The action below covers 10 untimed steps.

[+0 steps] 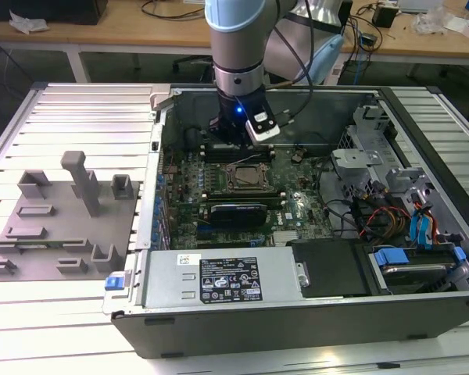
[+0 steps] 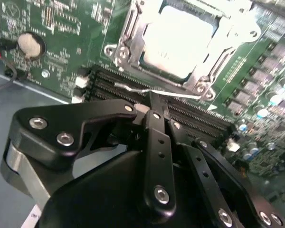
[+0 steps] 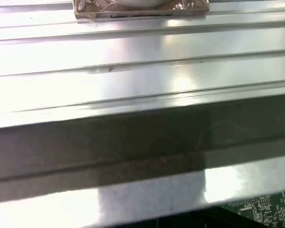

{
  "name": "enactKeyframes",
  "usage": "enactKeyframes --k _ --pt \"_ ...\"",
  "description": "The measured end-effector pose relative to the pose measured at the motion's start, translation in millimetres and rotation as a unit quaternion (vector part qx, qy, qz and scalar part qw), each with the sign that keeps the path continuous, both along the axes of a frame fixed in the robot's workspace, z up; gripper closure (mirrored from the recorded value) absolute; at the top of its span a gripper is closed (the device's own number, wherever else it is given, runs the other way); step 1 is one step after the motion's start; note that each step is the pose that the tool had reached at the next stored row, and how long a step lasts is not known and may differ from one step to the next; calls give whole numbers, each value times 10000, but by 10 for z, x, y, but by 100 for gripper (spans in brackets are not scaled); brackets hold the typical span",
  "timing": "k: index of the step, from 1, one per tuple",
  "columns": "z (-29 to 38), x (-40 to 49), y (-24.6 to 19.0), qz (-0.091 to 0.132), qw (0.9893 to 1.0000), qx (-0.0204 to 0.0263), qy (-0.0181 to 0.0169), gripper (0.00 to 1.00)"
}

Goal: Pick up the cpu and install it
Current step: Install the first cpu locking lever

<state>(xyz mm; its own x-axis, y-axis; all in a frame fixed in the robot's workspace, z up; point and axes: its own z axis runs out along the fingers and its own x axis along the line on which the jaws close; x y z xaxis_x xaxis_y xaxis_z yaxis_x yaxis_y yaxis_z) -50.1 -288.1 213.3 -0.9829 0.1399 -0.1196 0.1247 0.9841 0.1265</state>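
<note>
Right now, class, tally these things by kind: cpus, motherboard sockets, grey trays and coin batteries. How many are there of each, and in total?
cpu: 1
motherboard socket: 1
grey tray: 1
coin battery: 1
Total: 4

Nothing here reads clearly. A big black-and-white label (image 1: 229,280) sits on the power supply (image 1: 160,273), well apart from the cpu (image 2: 178,42), with print too fine to read. Around the cpu, white lettering on the motherboard (image 2: 61,28) is equally illegible.
</note>
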Motion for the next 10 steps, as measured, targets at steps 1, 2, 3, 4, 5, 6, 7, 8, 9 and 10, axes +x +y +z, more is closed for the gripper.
enactKeyframes --k 1,2,3,4,5,6,7,8,9,10 --pt "-4 0 0 -1 10000 -1 -13 89" --pt "-11 0 0 -1 10000 -1 -33 89" --pt "-17 0 0 0 10000 -1 -52 89" --pt "-19 0 0 0 10000 -1 -63 89" --pt "-19 0 0 0 10000 -1 -64 89" --pt "-20 0 0 0 10000 -1 -65 89" --pt "-20 0 0 0 10000 -1 -65 89" --pt "-19 0 0 0 10000 0 -66 89" --pt "-14 0 0 -1 10000 0 -66 89" --pt "-6 0 0 -2 10000 0 -65 89"
